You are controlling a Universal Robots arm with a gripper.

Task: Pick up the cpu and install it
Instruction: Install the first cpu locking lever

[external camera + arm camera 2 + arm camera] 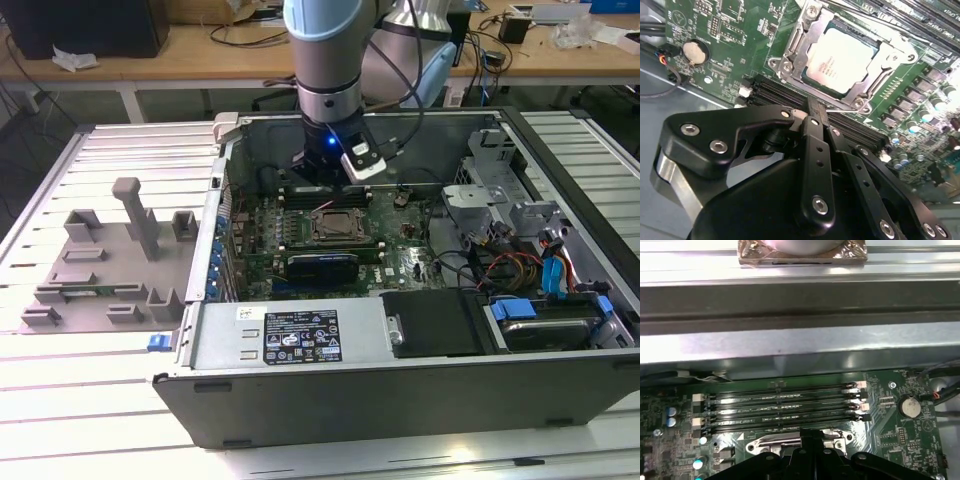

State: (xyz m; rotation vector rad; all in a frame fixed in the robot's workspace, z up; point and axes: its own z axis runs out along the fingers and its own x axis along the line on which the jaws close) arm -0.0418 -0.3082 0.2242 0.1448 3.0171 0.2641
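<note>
The cpu (842, 59) is a silver square chip lying flat inside the metal socket frame (790, 55) on the green motherboard (725, 35). In the exterior view the cpu (335, 224) sits mid-board inside the open computer case (400, 390). My gripper (813, 106) hangs just above the board beside the socket, over the black memory slots (775, 92). Its black fingers (815, 125) are pressed together with nothing between them. In the first wrist view the gripper (812, 436) points down at the socket frame's edge (765, 442). The arm's wrist (327, 140) stands over the case's back half.
Memory slots (780, 402) run between the socket and the case's back wall (790, 345). A coin cell (694, 51) and cables (500, 265) lie off to the sides. A black cover (435, 320) and drive bay fill the case's front. A grey fixture tray (100, 260) rests at the exterior view's left.
</note>
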